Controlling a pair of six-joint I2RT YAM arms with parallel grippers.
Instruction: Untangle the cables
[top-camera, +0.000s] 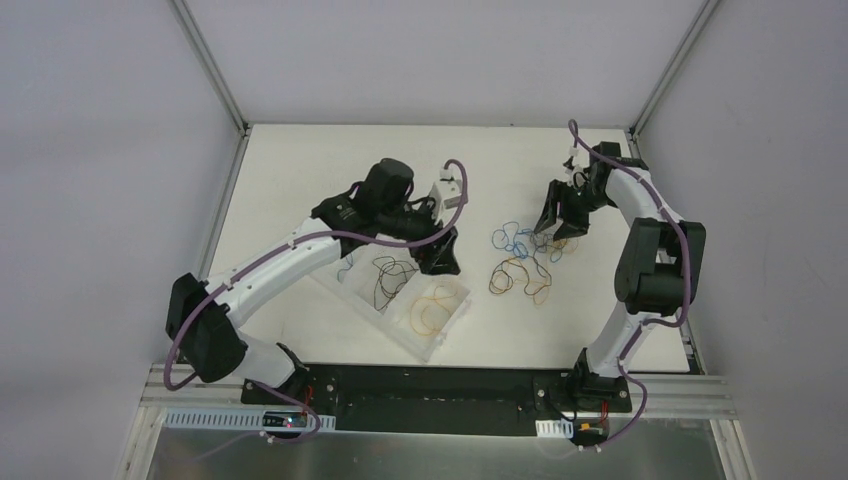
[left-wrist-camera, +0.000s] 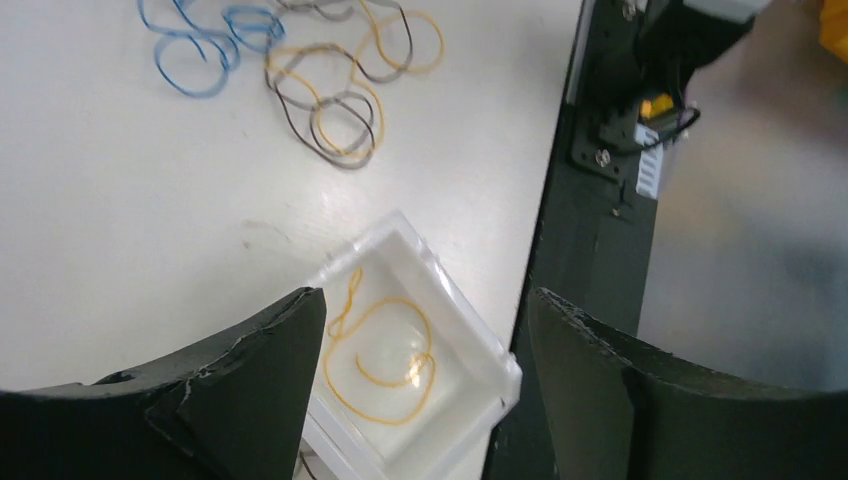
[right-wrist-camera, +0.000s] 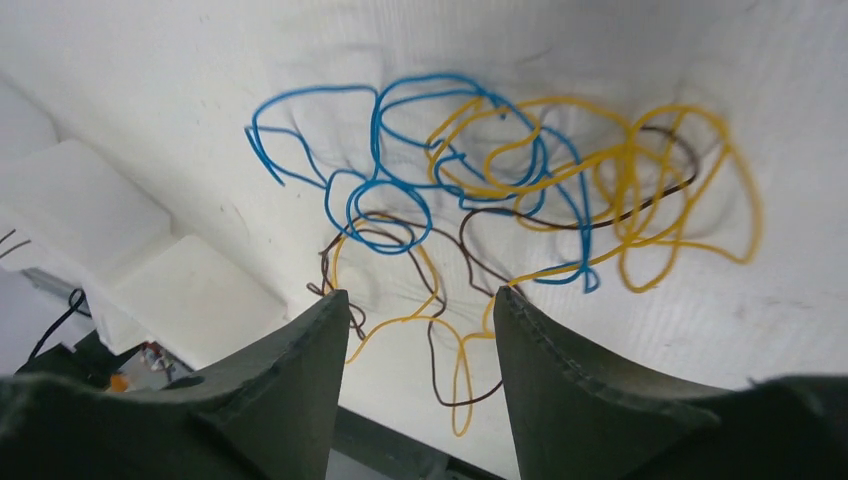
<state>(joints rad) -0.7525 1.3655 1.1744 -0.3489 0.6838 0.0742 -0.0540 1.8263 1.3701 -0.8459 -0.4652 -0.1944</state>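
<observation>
Currently: cables (right-wrist-camera: 500, 190) in a blue, brown-black and orange-yellow tangle, lying on white table (top-camera: 300, 170) just right of tray (left-wrist-camera: 470, 310) | right gripper (right-wrist-camera: 420, 293) over tangle, jaws apart, empty | left gripper (left-wrist-camera: 425, 295) over tray's end compartment, jaws apart, empty | compartment holds one loose orange-yellow cable (left-wrist-camera: 385, 360)

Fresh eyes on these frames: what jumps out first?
A tangle of blue, orange-yellow and dark cables lies on the table right of centre, under the open right pincer. Left of it sits a white tray; the open left pincer hangs over its end compartment, which holds one yellow cable.
</observation>
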